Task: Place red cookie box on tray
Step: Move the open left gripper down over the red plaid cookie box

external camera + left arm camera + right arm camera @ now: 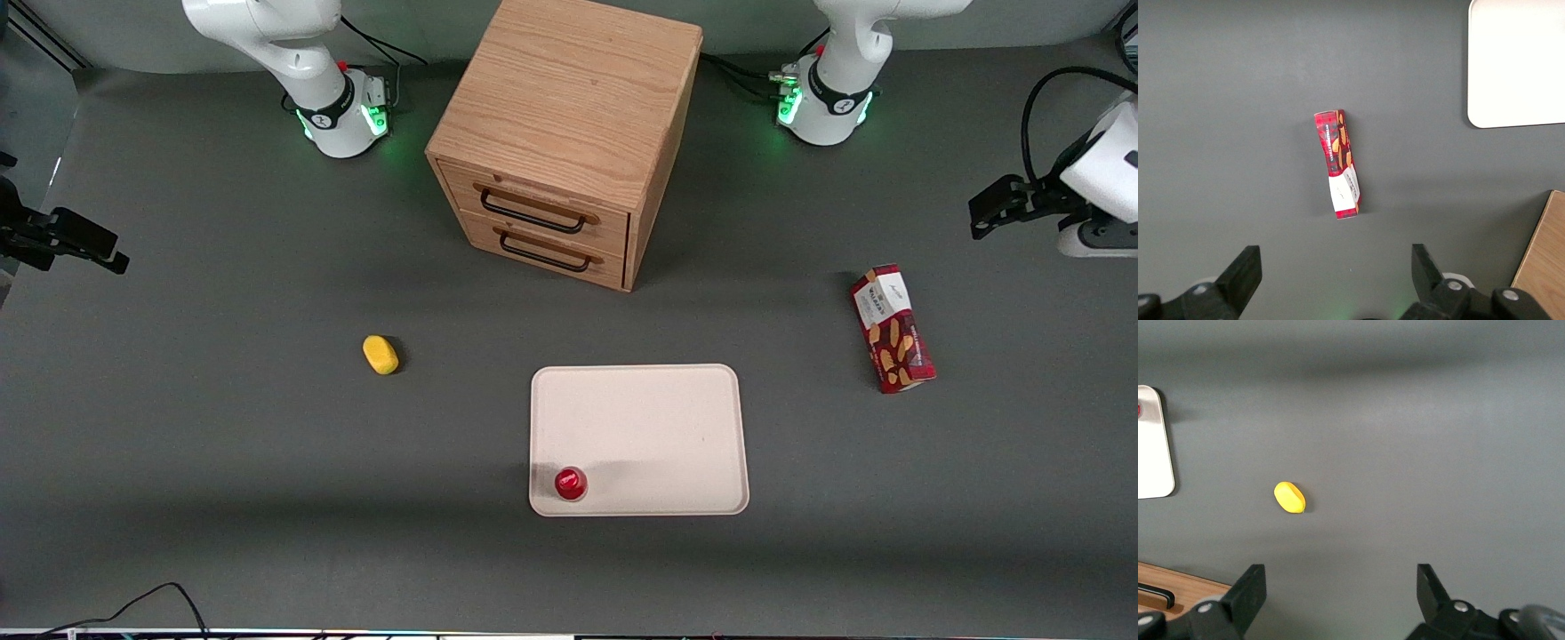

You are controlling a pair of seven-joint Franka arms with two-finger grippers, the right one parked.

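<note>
Approach step: gripper (1331, 277) hangs above the box (892, 328) at frame right, jaws open; next, descend and grasp, then carry to the tray (638, 440)

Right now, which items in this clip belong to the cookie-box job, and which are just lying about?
Part of the job:
- red cookie box, lying on the table toward the working arm's end
- tray, nearer the front camera than the drawers
- claw, open, high above the box

Just lying about:
- small red cap, on the tray's corner
- yellow sponge-like lump
- wooden drawer cabinet
</note>
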